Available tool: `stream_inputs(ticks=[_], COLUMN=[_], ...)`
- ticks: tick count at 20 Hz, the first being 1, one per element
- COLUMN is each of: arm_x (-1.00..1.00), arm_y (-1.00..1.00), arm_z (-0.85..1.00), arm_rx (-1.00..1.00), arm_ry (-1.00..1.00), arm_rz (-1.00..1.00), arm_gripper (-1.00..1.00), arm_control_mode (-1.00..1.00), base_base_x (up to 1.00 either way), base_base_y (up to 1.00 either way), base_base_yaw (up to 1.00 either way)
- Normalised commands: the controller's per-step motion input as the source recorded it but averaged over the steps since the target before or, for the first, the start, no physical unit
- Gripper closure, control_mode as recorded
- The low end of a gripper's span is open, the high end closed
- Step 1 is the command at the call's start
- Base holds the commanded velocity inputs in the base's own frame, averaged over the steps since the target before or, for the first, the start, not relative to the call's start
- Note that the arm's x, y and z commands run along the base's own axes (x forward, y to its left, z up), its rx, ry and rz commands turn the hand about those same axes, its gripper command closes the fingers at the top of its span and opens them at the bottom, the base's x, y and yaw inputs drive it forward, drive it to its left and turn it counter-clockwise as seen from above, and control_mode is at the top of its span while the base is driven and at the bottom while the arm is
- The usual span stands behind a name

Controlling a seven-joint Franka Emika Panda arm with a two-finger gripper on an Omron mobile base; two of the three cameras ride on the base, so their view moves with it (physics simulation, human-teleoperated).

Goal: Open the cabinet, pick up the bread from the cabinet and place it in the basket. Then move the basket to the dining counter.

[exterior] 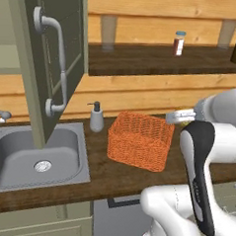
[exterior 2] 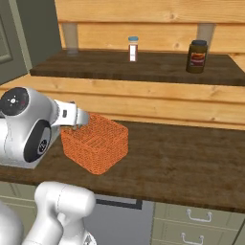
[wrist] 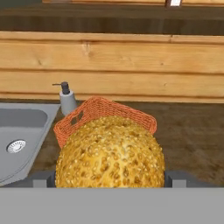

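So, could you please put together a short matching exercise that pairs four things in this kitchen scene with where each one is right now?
Things:
1. bread
2. basket
3. soap dispenser
4. dark jar

Places:
A. on the wooden shelf above the counter
B. between the gripper's fingers
C. on the counter between the sink and the basket
D. on the dark counter, right of the soap dispenser in the left base view

Pairs: 1-B, 2-D, 3-C, 4-A
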Motion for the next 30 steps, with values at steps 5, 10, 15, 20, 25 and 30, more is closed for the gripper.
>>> stream_inputs(ticks=[5, 10, 15, 20, 25, 30], arm_x=[0.31, 0.48, 0.58, 0.66, 0.2, 0.13], arm_y=[0.09, 0.0, 0.0, 0.0, 0.03, 0.06], arm_z=[-0.74, -0.59, -0.17, -0.31, -0.2, -0.39], arm_rx=[0.0, 0.0, 0.0, 0.0, 0.0, 0.0], arm_ry=[0.08, 0.0, 0.0, 0.1, 0.08, 0.05], arm_rz=[-0.03, 0.0, -0.01, -0.05, -0.04, -0.04], arm_gripper=[1.0, 1.0, 1.0, 1.0, 1.0, 1.0], arm_control_mode=[-1.0, -1.0, -1.0, -1.0, -1.0, -1.0], base_base_x=[0.0, 0.0, 0.0, 0.0, 0.0, 0.0], base_base_y=[0.0, 0.0, 0.0, 0.0, 0.0, 0.0], base_base_yaw=[0.0, 0.0, 0.0, 0.0, 0.0, 0.0])
